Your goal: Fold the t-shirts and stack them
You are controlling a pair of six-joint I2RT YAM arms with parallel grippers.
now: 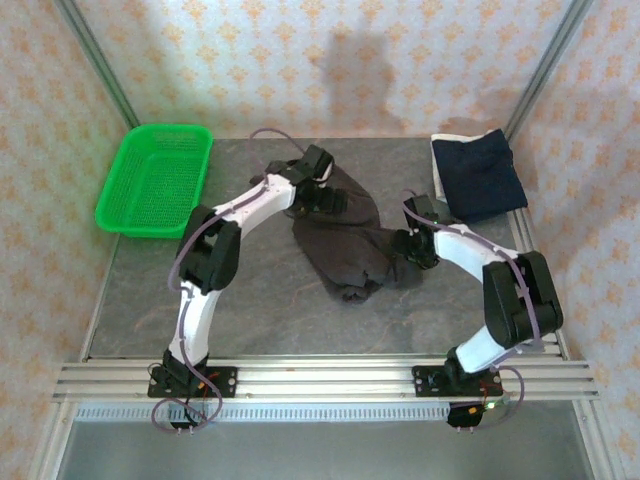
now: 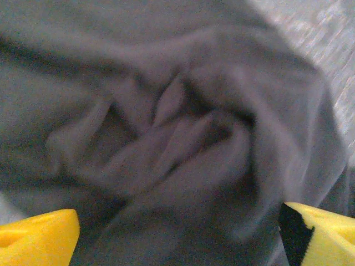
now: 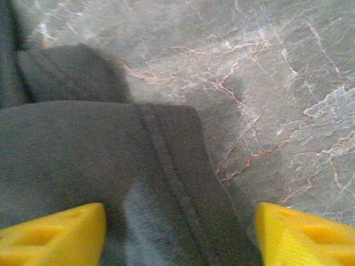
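Looking at the left pincer (image 2: 177, 244) first: its yellow fingertips (image 2: 39, 235) are spread wide with nothing pinched, right over a bunched swirl of folds in the dark shirt (image 2: 183, 138). Right pincer (image 3: 180, 238) is the same deal, jaws apart and gripping nothing, straddling a stitched hem of that shirt where it runs out onto the bare stone-look table (image 3: 277, 83). From the top camera the dark shirt is a crumpled heap in the middle of the table between the two arms, the left pincer at its far left edge and the right one at its right edge. My take: this cloth is light, soft and floppy, so it'll sag and bunch the second it's lifted, and it won't hold any shape by itself. I'd grab it at the hem or a corner seam, where the doubled fabric gives the fingers something to bite. Going for that wad in the middle probably just drags several layers up together. The navy shirt (image 1: 480, 175) is already folded in the far right corner, apart from the dark one, sitting on a white shirt (image 1: 441, 150) that peeks out as a thin edge. The green basket (image 1: 110, 205) in the far left corner has nothing in it that I can see.
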